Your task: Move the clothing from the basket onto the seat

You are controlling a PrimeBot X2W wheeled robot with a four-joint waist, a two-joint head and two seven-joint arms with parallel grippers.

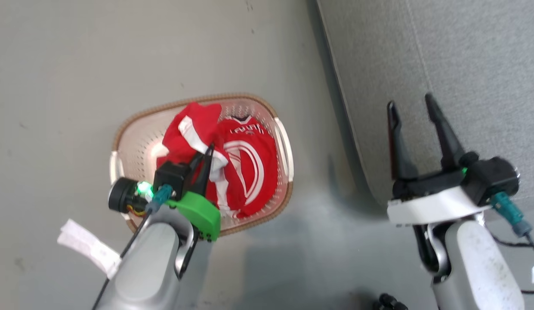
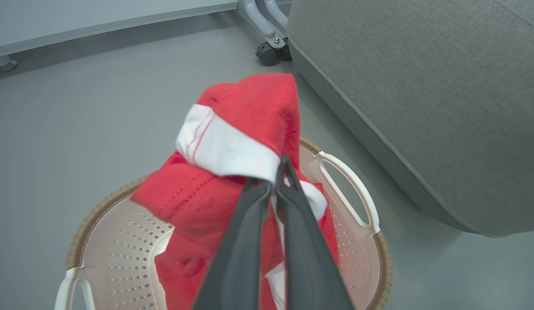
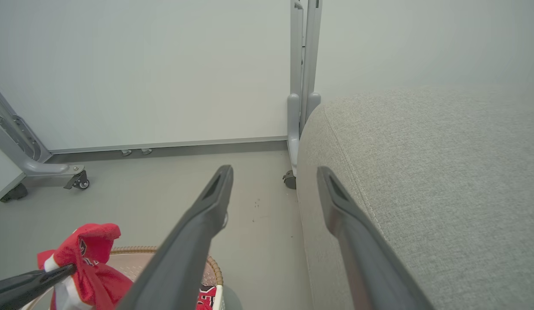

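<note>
My left gripper (image 1: 209, 151) is shut on a red garment with white trim (image 1: 193, 133), lifted in a bunch above the basket (image 1: 120, 133). From the left wrist its fingers (image 2: 288, 181) pinch the white band of that clothing (image 2: 249, 120). A second red garment with white stripes and white lettering (image 1: 249, 163) lies flat inside the cream basket (image 2: 120, 241). My right gripper (image 1: 413, 107) hangs open and empty over the near edge of the grey seat (image 1: 464, 64). From the right wrist the seat (image 3: 421, 172) lies to the right and the held clothing (image 3: 88, 258) is at the lower left.
The basket stands on grey floor left of the seat. A white paper label (image 1: 88, 247) lies by my left forearm. Wheeled grey frame legs (image 3: 43, 168) and a post (image 3: 303, 86) stand against the pale wall behind.
</note>
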